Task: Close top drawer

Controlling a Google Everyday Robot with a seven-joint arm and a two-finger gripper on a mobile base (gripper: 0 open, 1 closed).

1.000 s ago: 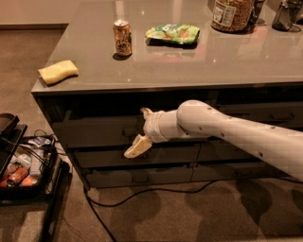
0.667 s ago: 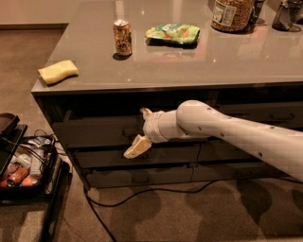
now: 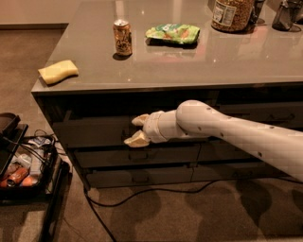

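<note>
**Gripper (image 3: 138, 129) placed at the front of the top drawer (image 3: 92, 133)**

A grey table (image 3: 199, 64) is seen from above and in front, filling the upper half of the frame. Beneath its top, a stack of dark drawer fronts is shown in shadow. The top drawer is found at centre left, directly under the table edge, with its flat front facing the viewer. How far it stands out from the cabinet cannot be told. Two lower drawers (image 3: 142, 157) are stacked below it.

A white arm (image 3: 236, 132) is stretched in from the right edge toward the centre of the frame. The gripper is located near the middle of the top drawer's front. Its two pale fingers (image 3: 140, 119) are spread apart, one above the other, and nothing is clasped between them. The drawer pull is not clearly seen behind them.

On the table, a yellow sponge (image 3: 58, 72) is laid at the front left corner. A can (image 3: 122, 38) is stood upright near the top centre, and a green bag (image 3: 173, 33) is laid just to its right. A jar (image 3: 232, 14) is partly shown at the upper right.

A black cable (image 3: 142, 193) is trailed across the floor below the drawers. A dark cart (image 3: 28, 165) loaded with small items is seen at the lower left.
</note>
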